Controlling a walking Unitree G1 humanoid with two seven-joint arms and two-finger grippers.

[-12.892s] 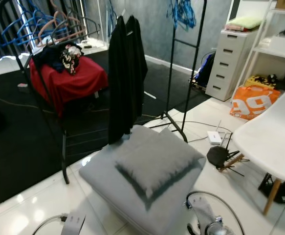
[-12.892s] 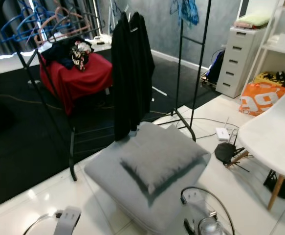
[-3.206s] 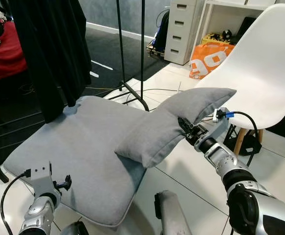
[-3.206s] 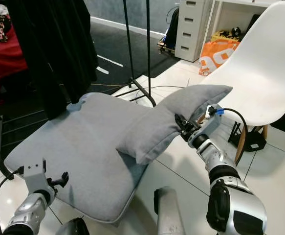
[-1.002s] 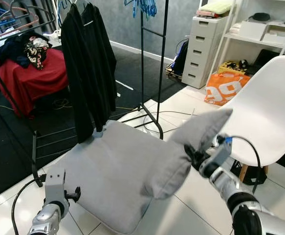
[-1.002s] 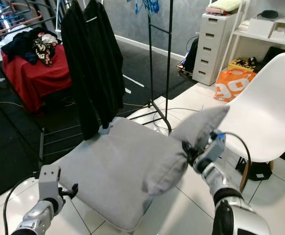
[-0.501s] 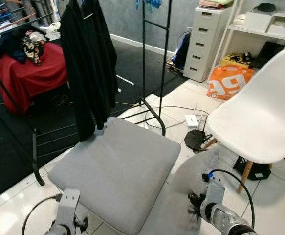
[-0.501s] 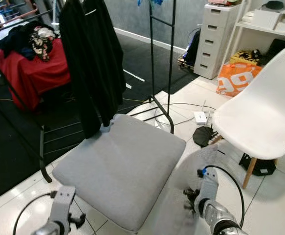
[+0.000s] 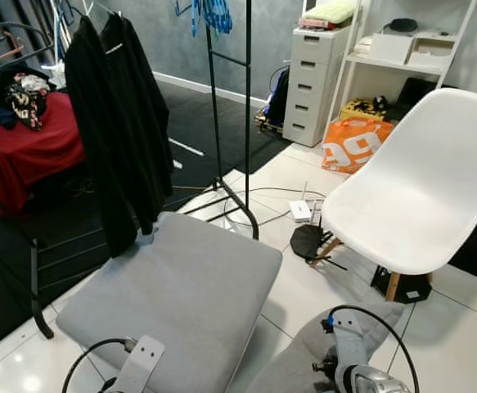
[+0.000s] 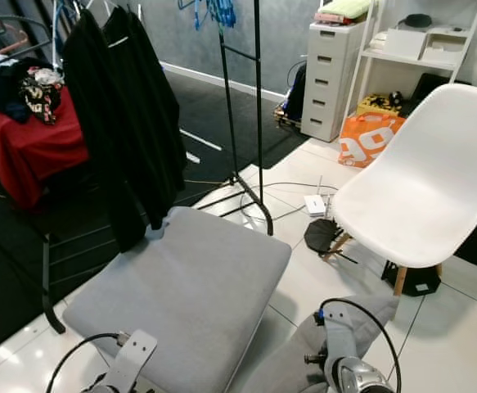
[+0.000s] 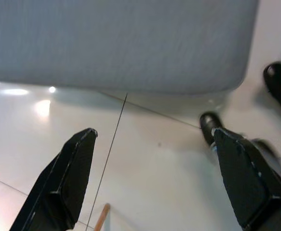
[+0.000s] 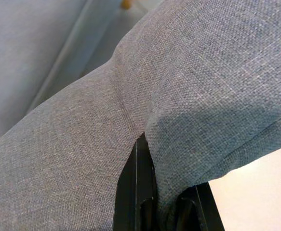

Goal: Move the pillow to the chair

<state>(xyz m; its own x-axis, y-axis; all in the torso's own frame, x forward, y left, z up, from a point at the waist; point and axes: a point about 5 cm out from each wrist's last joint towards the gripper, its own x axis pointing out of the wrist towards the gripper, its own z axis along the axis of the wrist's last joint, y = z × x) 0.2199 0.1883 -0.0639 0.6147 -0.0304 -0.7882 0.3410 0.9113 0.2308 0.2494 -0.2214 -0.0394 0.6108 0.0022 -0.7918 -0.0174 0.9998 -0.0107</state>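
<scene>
left eye view: the grey pillow (image 9: pixel 303 368) sits low at the bottom edge, right of centre, bunched round the right gripper (image 9: pixel 330 366), whose wrist and looped cable poke up through the fabric. The white chair (image 9: pixel 410 192) is up and to the right of it, seat facing the robot, well apart from the pillow.

right eye view: same layout. The chair seat (image 10: pixel 402 213) lies above and right of the pillow, wooden leg between them. The big grey floor cushion (image 10: pixel 181 291) is off to the left, under the black coats (image 10: pixel 123 115) on the clothes rack (image 10: pixel 258 106). So I'd say the carry has to go up and rightward; the right arm is clearly the nearer one and already has the goods.

left wrist view: the left gripper (image 11: pixel 154 163) has its two black fingers (image 11: pixel 73 173) spread wide with nothing between them, just white tile and the cushion's edge across the top. It's idle.

right wrist view: the right gripper's fingers (image 12: pixel 138 187) are pinched narrow on a fold of pillow fabric, cloth draped over and around them. The pillow's long axis seems to run lower left to upper right of this frame, hanging off both sides of the pinch.

my guess: floppy load, so the loose end could drag or catch the seat edge unless it's lifted clear first.
</scene>
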